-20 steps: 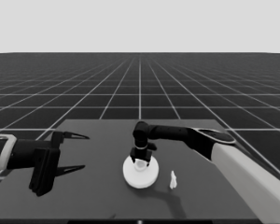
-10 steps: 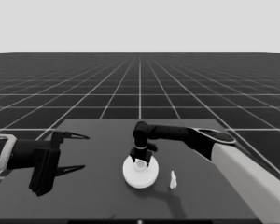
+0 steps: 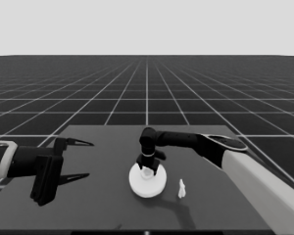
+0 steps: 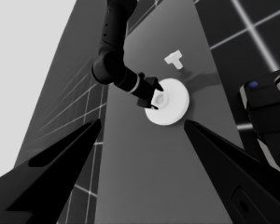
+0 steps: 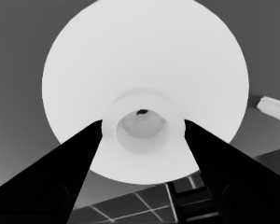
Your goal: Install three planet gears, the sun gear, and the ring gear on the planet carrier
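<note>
One white disc, the larger round part (ring gear) [image 3: 148, 186] [image 4: 176, 106] [image 5: 144, 51], lies flat mid-table. A raised collar with a hole stands at its middle. My right gripper [image 3: 147, 169] [image 4: 154, 98] [image 5: 143, 122] points straight down over it, its two fingers pressed against opposite sides of the collar. The smaller round part (planet carrier), the planet gears and the sun gear are hidden from every view. My left gripper [image 3: 72, 159] [image 4: 142, 122] waits open over the table's left end, holding nothing.
A thin white piece [image 3: 182, 188] [image 4: 176, 59] [image 5: 273, 106] stands just right of the disc, apart from it. The right arm's pale forearm [image 3: 255, 181] crosses the table's right side. Dark machinery with blue lights [image 4: 270, 116] shows past the table's edge.
</note>
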You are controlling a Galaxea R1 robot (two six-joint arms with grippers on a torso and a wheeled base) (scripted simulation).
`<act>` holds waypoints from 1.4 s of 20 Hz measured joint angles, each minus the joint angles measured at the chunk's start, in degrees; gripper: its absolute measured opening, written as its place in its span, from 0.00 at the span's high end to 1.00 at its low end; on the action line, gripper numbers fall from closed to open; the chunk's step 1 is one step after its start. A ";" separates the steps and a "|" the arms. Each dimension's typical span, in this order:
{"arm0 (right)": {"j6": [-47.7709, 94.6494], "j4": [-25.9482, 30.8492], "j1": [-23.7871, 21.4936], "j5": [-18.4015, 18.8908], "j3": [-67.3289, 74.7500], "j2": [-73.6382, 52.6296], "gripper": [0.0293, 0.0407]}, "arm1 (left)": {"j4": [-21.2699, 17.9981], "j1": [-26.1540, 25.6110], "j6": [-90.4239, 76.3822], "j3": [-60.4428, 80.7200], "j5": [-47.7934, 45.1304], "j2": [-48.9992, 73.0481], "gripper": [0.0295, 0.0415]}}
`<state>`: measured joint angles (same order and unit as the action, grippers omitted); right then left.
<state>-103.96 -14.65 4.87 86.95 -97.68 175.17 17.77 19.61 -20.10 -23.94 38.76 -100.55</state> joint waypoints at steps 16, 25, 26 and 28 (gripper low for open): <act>-4.22 0.00 -0.06 -0.01 0.00 0.01 0.19 | 0.00 0.00 0.00 0.00 0.00 0.00 0.25; 22.40 17.24 -18.56 3.55 4.58 -0.94 0.19 | 0.00 0.00 0.00 0.00 0.00 0.00 0.25; 22.63 17.35 -18.66 3.56 4.52 -0.93 0.19 | 0.00 0.00 0.00 0.00 0.00 0.00 0.25; 15.56 19.67 -20.87 3.43 23.49 -12.05 0.19 | 0.00 0.00 0.00 0.00 0.00 0.00 0.25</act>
<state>-88.40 5.02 -15.99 90.38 -74.19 163.13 17.77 19.61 -20.10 -23.94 38.76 -100.55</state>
